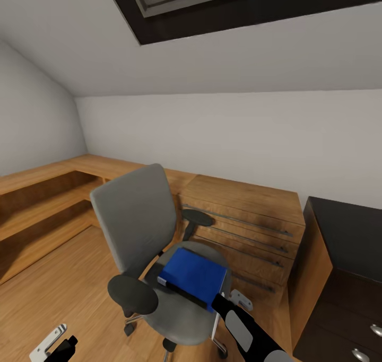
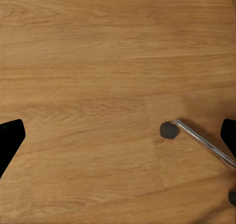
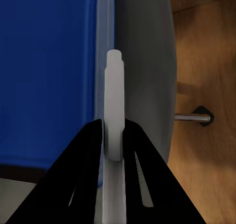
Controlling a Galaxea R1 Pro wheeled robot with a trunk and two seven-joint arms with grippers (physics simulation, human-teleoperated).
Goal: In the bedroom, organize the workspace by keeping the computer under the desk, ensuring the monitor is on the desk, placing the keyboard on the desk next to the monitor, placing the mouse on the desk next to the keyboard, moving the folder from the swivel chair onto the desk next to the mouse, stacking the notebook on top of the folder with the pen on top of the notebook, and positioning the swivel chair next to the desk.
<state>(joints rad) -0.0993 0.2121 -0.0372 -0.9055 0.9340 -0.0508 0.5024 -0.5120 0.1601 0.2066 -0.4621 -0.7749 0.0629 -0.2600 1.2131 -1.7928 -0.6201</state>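
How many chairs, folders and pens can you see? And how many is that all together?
Chairs: 1, the swivel chair
Folders: 1, the blue folder on the chair's seat
Pens: 1, the white pen, held in the right gripper
Total: 3

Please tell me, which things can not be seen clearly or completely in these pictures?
- Head view: the folder's lower right corner is partly hidden behind the right gripper tips.
- Head view: the left gripper is cut by the lower edge.
- Right wrist view: the pen end sits between the closed fingers.
- Head view: the swivel chair base is mostly under the seat.
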